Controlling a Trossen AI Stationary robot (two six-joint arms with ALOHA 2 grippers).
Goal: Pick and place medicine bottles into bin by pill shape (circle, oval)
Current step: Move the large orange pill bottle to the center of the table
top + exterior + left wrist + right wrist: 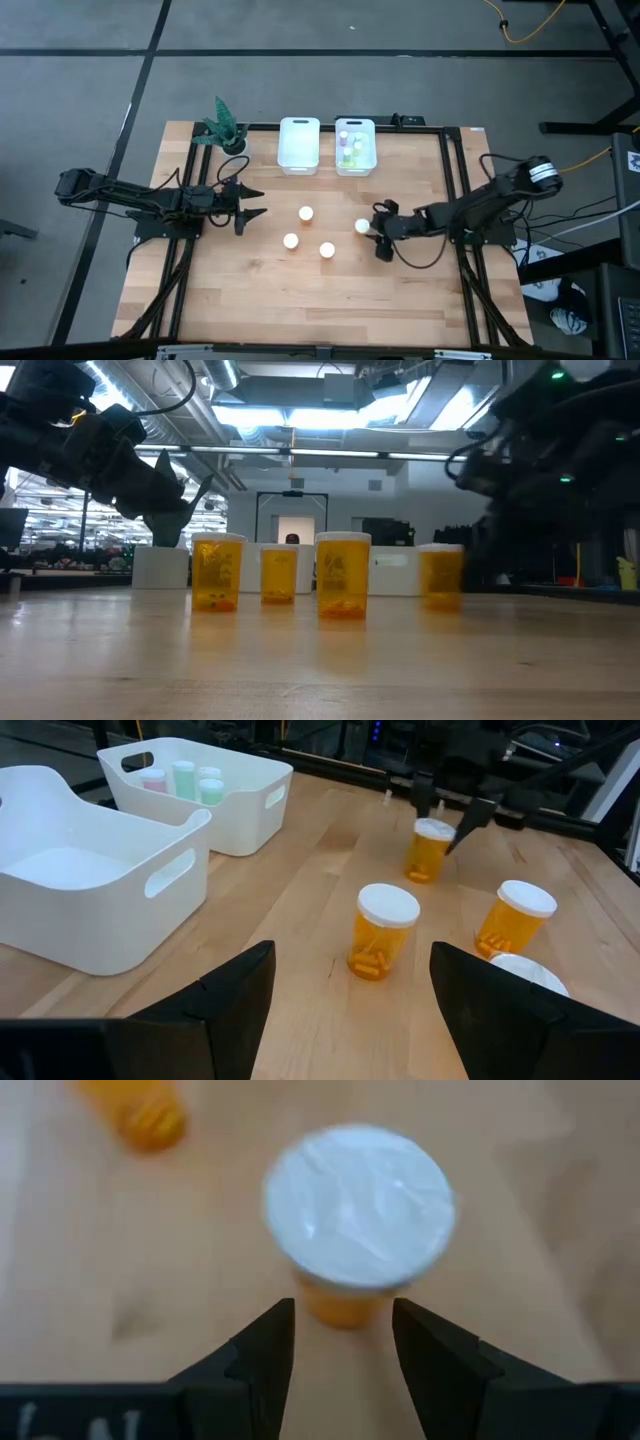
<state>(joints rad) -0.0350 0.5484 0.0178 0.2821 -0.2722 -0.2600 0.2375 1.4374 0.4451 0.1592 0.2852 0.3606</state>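
1. Medicine bottles: four orange bottles (307, 213) stand upright mid-table, white caps up, long axes vertical.
2. Right gripper (380, 236) is closed on the rightmost bottle (362, 227), gripping it.
3. Left gripper (252, 201) waits wide apart near the left bin (299, 145).
4. Small bottles (350, 148) sit in the right bin (356, 167).

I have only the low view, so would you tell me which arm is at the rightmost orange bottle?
Observer: The right gripper; it is holding that bottle.
Operator: Is the bottle gripped?
Observer: Yes. In the right wrist view the fingers are closed on the bottle, with it between their tips.
Operator: Where is the other arm?
Observer: The left gripper waits open, left of the bottles.
Operator: Which bin is filled?
Observer: Only the right bin holds small bottles.
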